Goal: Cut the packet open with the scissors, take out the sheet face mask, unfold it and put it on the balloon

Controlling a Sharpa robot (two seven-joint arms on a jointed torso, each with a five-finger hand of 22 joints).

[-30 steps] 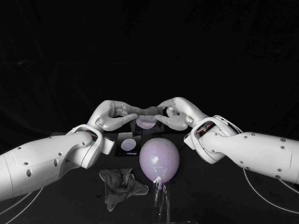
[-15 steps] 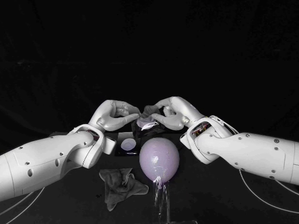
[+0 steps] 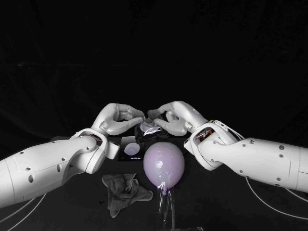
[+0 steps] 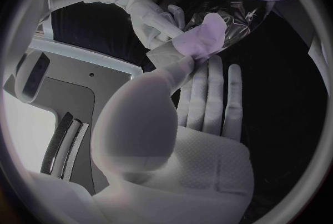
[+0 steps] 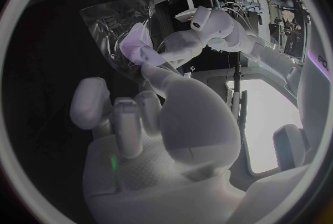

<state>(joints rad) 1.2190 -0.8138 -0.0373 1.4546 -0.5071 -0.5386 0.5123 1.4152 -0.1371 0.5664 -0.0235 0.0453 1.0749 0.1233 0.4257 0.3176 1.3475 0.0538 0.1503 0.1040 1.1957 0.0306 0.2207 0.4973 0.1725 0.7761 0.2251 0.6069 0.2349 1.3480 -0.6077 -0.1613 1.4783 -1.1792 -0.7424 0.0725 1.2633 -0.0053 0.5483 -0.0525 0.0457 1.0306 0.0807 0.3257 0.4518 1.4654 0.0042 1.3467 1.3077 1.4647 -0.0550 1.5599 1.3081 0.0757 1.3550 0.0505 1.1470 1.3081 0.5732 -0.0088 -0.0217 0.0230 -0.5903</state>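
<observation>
Between left hand (image 3: pixel 118 118) and right hand (image 3: pixel 174 117), clear plastic packet pinched by both; wrist views show clear crinkles; head view adds balloon (image 3: pixel 163 166), another packet (image 3: pixel 132 149) nearer robot.

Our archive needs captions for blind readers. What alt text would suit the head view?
The left hand and right hand meet, pinching a crumpled translucent packet between them, just beyond a lilac balloon. A crumpled grey cloth lies near the balloon, on the robot's left.

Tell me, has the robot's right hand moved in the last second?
Yes. The right hand has edged inward toward the left hand, while the balloon stayed put.
</observation>
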